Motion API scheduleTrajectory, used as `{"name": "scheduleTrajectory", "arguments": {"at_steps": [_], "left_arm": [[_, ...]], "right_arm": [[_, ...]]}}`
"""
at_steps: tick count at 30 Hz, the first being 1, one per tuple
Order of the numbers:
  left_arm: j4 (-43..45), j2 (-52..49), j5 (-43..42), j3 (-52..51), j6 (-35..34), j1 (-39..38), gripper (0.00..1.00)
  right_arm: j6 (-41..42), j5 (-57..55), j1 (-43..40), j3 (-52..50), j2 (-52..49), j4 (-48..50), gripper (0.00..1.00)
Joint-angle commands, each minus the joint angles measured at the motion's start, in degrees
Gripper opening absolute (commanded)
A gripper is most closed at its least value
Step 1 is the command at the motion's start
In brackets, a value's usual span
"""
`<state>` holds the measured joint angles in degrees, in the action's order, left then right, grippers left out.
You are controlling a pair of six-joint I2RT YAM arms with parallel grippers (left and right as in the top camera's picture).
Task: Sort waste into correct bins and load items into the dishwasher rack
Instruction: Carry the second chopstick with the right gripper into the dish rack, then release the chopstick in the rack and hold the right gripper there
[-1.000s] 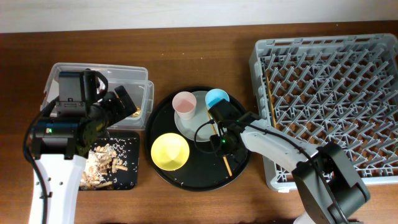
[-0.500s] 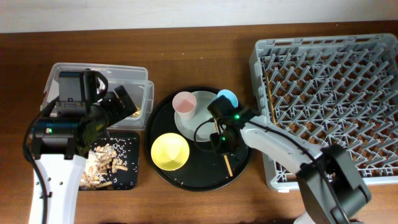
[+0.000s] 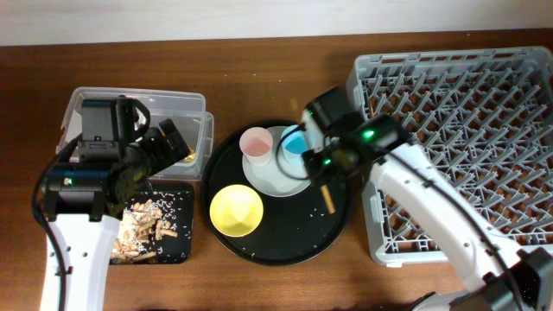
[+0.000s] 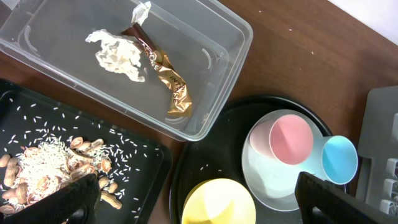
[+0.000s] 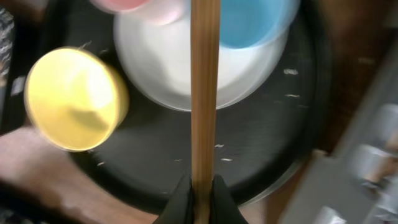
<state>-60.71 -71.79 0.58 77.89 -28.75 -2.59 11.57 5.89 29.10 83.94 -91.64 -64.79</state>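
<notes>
Since a second ago the right gripper point(image 5: 200, 190) has moved from mid round tray point(image 3: 259, 246) toward the rack point(image 3: 449, 104) edge. It is clamped on the chopsticks point(image 5: 205, 93), which are over the round tray.
Tub point(image 4: 230, 56): tissue point(image 4: 118, 56), wrapper point(image 4: 165, 74).
Black tray point(image 4: 143, 155): scraps point(image 4: 43, 171).
Plate point(image 3: 276, 177): pink cup point(image 3: 256, 143), blue cup point(image 3: 295, 145); bowl point(image 3: 236, 210) beside.
Left gripper point(image 4: 199, 196) is spread wide above the bins.

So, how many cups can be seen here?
2. The pink cup stands on the grey-white plate; the blue cup is just right of it, at the plate's edge. None seems hidden.
</notes>
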Motion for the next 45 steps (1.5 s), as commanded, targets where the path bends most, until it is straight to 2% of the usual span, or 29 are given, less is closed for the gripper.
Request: {"name": "scheduleTrajectory", "arguments": {"at_steps": [1, 11, 14, 27, 28, 36, 41, 45], "left_arm": [[-0.07, 0.02, -0.42, 0.42, 0.09, 0.20, 0.99], [-0.07, 0.02, -0.42, 0.42, 0.09, 0.20, 0.99], [-0.07, 0.04, -0.42, 0.42, 0.09, 0.20, 0.99], [-0.07, 0.04, -0.42, 0.42, 0.09, 0.20, 0.99], [-0.07, 0.04, -0.42, 0.42, 0.09, 0.20, 0.99], [-0.07, 0.02, -0.42, 0.42, 0.09, 0.20, 0.99], [-0.07, 0.04, -0.42, 0.42, 0.09, 0.20, 0.99], [-0.07, 0.02, -0.42, 0.42, 0.09, 0.20, 0.99]], "right_arm": [[-1.01, -4.31, -6.36, 1.53, 1.29, -1.84, 0.04], [-7.37, -4.28, -21.73, 1.40, -0.15, -2.10, 0.04], [-11.06, -4.26, -22.86, 0.55, -2.03, -1.99, 0.04], [-11.15, -6.62, -22.86, 0.55, -7.54, -1.84, 0.06], [-11.15, -6.62, -22.86, 0.55, -7.54, -1.86, 0.12], [-11.15, -6.60, -22.86, 0.55, -7.54, -1.90, 0.14], [-11.15, -6.60, -22.86, 0.55, -7.54, -1.88, 0.35], [-11.15, -6.62, -22.86, 0.55, -7.54, -1.88, 0.39]]}}
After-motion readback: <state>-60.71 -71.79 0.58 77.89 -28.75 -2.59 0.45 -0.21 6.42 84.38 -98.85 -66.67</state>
